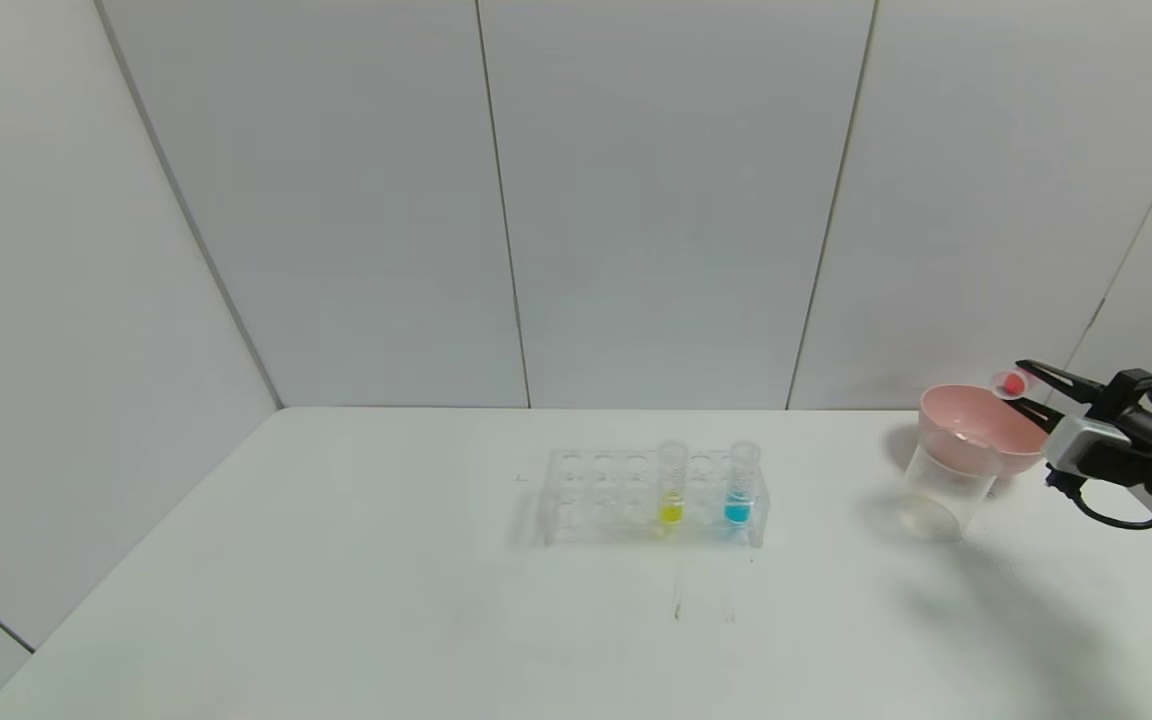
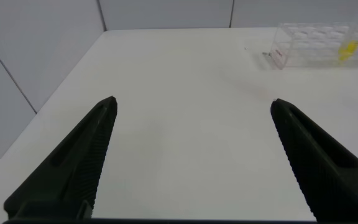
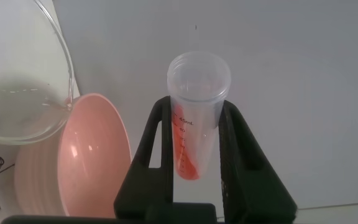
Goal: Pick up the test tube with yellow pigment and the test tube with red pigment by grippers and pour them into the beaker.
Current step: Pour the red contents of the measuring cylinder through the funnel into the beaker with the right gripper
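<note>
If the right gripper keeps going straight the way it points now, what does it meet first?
Probably the grey wall behind the table: the right gripper, holding the clear test tube with red pigment, points over the pink bowl's rim; depth is unclear.

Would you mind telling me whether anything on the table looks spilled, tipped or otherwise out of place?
No spill shows. The oddity: the right gripper holds the test tube with red pigment tilted by the pink bowl, not over the beaker. Yellow tube and blue tube stand upright in the rack.

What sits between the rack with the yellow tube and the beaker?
Nothing: the head view shows only bare table between the rack holding the yellow tube and the beaker.
</note>
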Robot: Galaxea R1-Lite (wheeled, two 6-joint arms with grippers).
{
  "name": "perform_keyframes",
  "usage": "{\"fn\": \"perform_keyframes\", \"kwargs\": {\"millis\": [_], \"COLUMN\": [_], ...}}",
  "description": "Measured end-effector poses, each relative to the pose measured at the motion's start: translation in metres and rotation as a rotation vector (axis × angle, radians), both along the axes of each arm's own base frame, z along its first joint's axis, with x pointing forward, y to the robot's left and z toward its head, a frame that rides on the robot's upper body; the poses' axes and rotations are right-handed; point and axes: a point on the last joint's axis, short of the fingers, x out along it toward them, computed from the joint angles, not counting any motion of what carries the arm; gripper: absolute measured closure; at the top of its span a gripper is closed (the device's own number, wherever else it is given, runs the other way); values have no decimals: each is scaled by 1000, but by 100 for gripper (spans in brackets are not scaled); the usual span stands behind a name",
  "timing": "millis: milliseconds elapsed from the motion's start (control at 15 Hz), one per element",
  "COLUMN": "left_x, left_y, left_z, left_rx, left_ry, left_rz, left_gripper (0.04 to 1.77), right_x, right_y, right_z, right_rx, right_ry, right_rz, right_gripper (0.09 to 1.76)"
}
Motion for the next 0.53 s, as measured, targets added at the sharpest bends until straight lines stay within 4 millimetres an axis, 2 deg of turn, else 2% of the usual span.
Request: {"fn": "perform_keyframes", "kwargs": {"millis": [533], "left_x": [0], "left_y": [0], "left_z": [0], "left_rx": [0], "left_ry": [0], "left_rz": [0], "left_gripper": [5], "right_x": [2], "right_y": [4], "right_z": [3], "right_rx": [-71], "right_ry": [-57], "right_rz": [6], "right_gripper": [136]}}
